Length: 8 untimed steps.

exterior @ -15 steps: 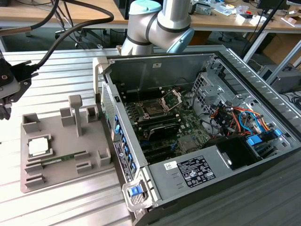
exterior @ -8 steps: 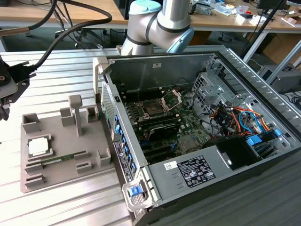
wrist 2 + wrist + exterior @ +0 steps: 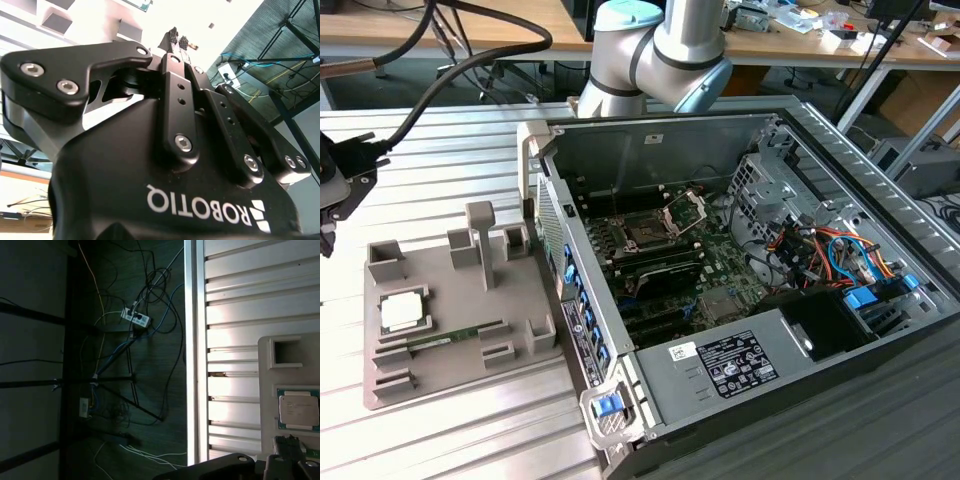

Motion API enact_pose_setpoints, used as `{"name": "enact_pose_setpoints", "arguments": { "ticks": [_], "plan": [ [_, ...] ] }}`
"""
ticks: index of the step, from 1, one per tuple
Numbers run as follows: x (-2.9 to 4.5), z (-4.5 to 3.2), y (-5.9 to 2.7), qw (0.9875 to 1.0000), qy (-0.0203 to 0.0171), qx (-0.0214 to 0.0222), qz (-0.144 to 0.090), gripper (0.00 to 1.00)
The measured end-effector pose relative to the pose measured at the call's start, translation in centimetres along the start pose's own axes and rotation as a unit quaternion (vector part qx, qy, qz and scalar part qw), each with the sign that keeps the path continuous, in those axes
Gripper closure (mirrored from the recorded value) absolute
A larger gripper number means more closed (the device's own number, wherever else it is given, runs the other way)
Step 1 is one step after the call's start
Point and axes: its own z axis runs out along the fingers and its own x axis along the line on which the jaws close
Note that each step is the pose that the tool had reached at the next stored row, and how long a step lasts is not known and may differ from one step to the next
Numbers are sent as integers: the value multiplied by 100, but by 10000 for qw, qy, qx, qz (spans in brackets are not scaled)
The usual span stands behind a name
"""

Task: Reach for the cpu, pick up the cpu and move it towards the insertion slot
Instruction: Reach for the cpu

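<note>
I hang over a ribbed, silvery metal tabletop (image 3: 460, 440) that catches bright light in stripes. Behind it stand wooden desks (image 3: 520, 30) strewn with clutter. Past the tabletop's edge I see dark carpeted floor (image 3: 45, 315), a white power strip (image 3: 137, 317) and tangled cables (image 3: 167, 347) among dark frame legs (image 3: 30, 384).

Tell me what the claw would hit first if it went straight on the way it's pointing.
The claw would probably meet the grey tray first, near the cpu; depth is unclear.
</note>
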Motion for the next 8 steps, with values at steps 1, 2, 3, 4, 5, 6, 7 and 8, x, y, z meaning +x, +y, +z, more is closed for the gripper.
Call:
{"name": "enact_pose_setpoints", "arguments": {
  "ticks": [1,2,3,4,5,6,7,8],
  "plan": [
    [7,2,0,10000,0,0,0,90],
    [13,4,0,10000,0,0,0,90],
    [17,5,0,10000,0,0,0,90],
    [21,6,0,10000,0,0,0,90],
    [27,8,0,10000,0,0,0,90],
    [31,9,0,10000,0,0,0,90],
    [34,10,0,10000,0,0,0,90],
    [38,12,0,10000,0,0,0,90]
  ]
}}
